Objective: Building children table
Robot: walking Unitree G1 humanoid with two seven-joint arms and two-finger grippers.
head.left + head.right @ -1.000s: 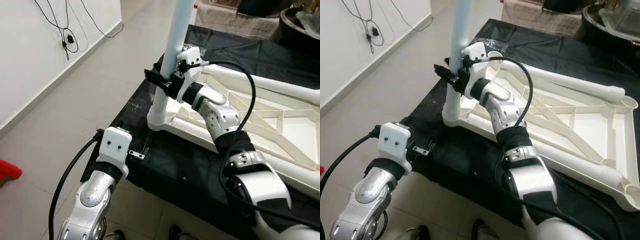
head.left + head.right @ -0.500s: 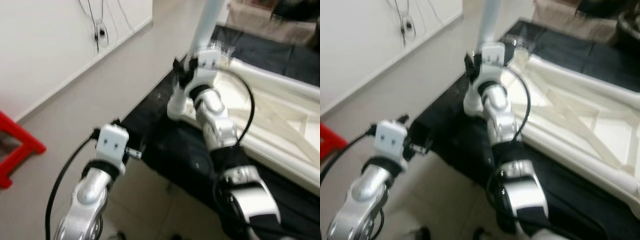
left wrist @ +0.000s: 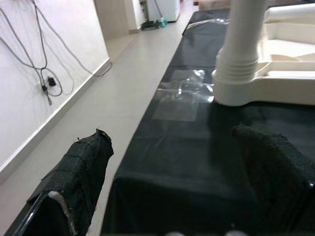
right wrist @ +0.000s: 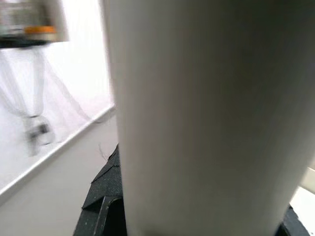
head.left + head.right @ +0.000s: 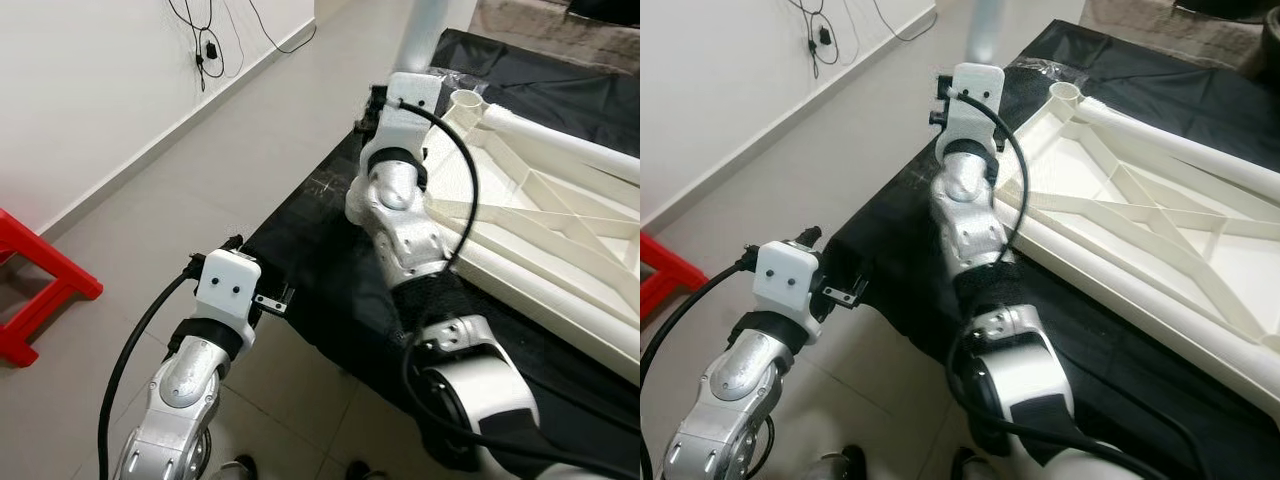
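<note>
My right pincer [image 5: 940, 100] is up at the white leg [image 5: 425, 35], which stands upright in the near corner socket of the upside-down white tabletop [image 5: 560, 215] lying on the black-covered desk [image 5: 330, 250]. In my right wrist view the leg's white tube is pressed close, with my black fingers [image 4: 106, 209] showing at either side of it, so I judge I'm clamped on the leg, though the head views hide the fingertips behind my wrist. The leg's ribbed collar [image 3: 236, 64] sits at the socket mouth. To do this well I want the tube dead vertical, turned about its own axis without leaning, or the thread may bind and the corner could lift. My left pincer [image 3: 177, 191] hovers spread and empty at the desk's near edge, just above table height. It could press the tabletop's frame down as a brace. The next socket [image 5: 467, 100] along the rim stands empty.
</note>
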